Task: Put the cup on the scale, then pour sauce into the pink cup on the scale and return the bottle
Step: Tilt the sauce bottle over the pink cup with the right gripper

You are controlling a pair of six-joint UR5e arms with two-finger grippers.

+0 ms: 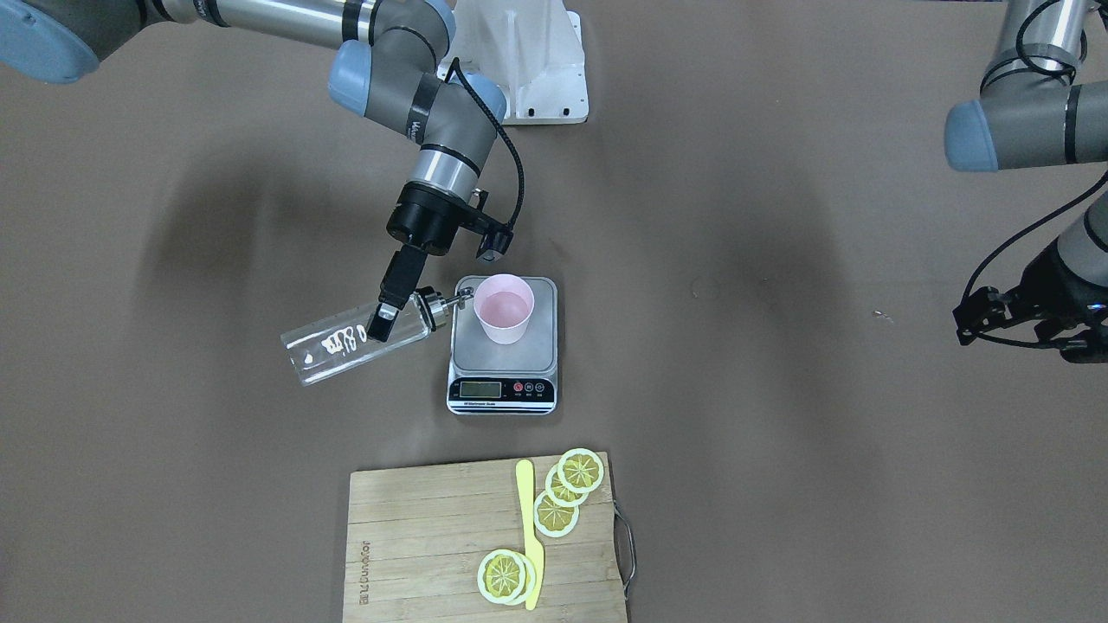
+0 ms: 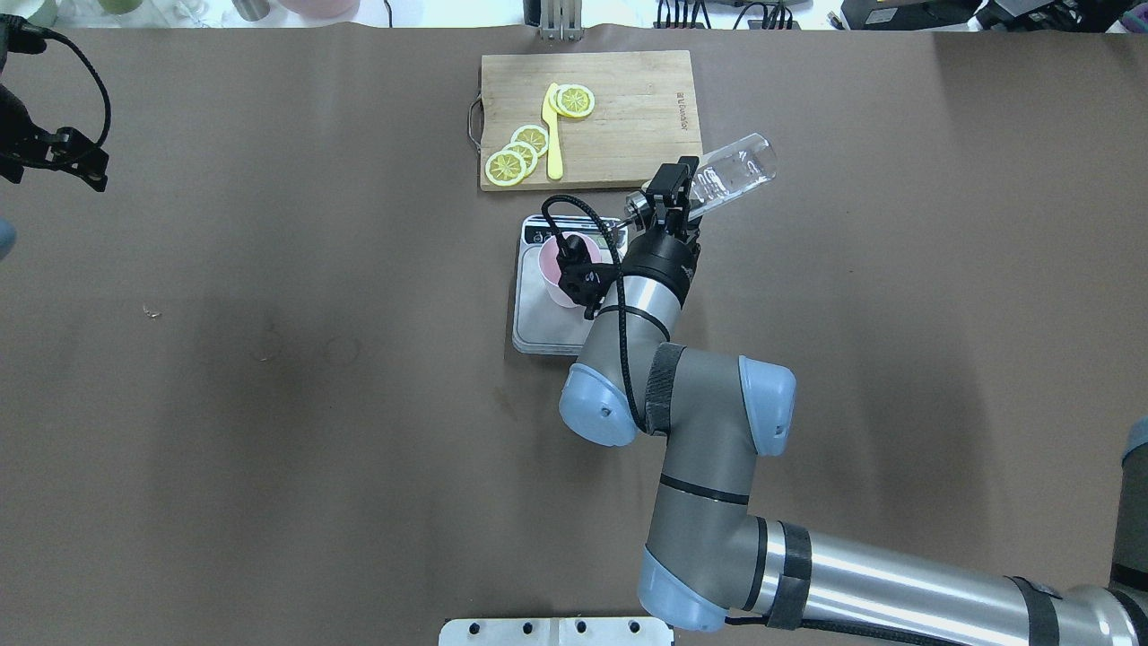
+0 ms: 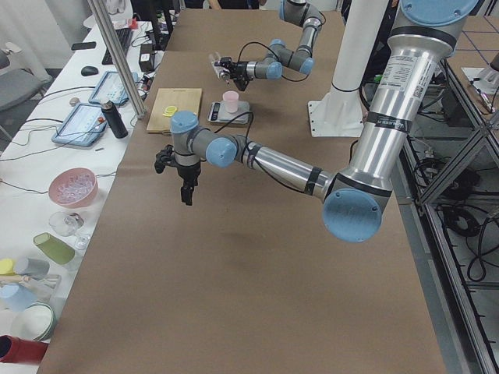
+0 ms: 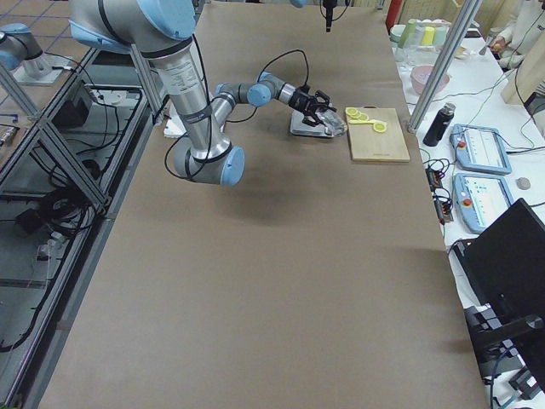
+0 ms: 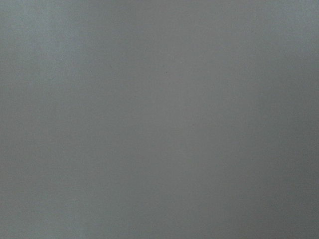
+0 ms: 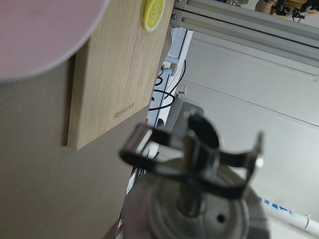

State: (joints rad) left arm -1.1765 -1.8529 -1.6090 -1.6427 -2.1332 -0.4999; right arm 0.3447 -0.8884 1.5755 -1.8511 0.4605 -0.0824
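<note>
A pale pink cup stands upright on the steel platform of the scale. My right gripper is shut on the clear glass bottle, which is tipped almost flat. Its metal spout reaches the cup's rim. Overhead, the bottle points away from the right gripper, and my wrist partly hides the cup. I cannot make out the sauce in the glass. The right wrist view has the spout cap close up and the cup blurred. My left gripper hangs far to the side; I cannot tell its state.
A bamboo cutting board with lemon slices and a yellow knife lies just beyond the scale, its metal handle toward my left. The white arm mount sits at my base. The left wrist view is plain grey.
</note>
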